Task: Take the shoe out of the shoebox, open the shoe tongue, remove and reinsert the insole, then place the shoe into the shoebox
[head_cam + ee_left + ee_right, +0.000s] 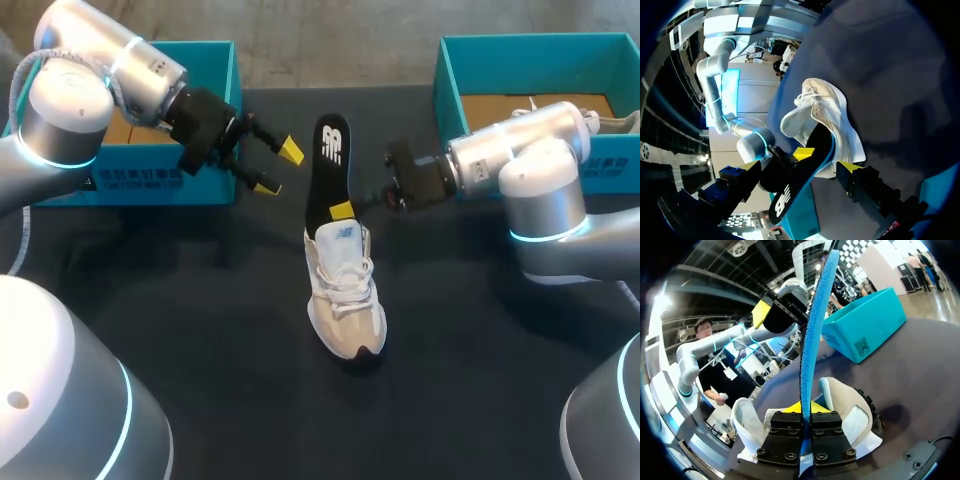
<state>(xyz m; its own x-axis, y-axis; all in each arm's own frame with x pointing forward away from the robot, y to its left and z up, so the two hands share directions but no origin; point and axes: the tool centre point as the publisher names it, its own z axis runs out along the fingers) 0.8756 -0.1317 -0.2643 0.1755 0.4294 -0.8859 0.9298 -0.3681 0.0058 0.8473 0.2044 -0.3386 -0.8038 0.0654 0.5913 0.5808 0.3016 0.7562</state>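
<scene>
Silver arms (62, 112), cyan rings (545, 237), black left gripper (278, 168)

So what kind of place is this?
Probably a robot workbench for shoe handling: a left arm and right arm at a dark table, teal shoeboxes at its back, the right claw holding an insole at a shoe.

Work surface: one table (210, 330), covered across its visible area by a dark charcoal cloth (480, 380). The covering lies flat, matte in finish, with faint creases seen in the head view. Lighting falls from above and is diffuse. Shadows on the cloth are soft-edged and sit close to whatever casts them.
</scene>
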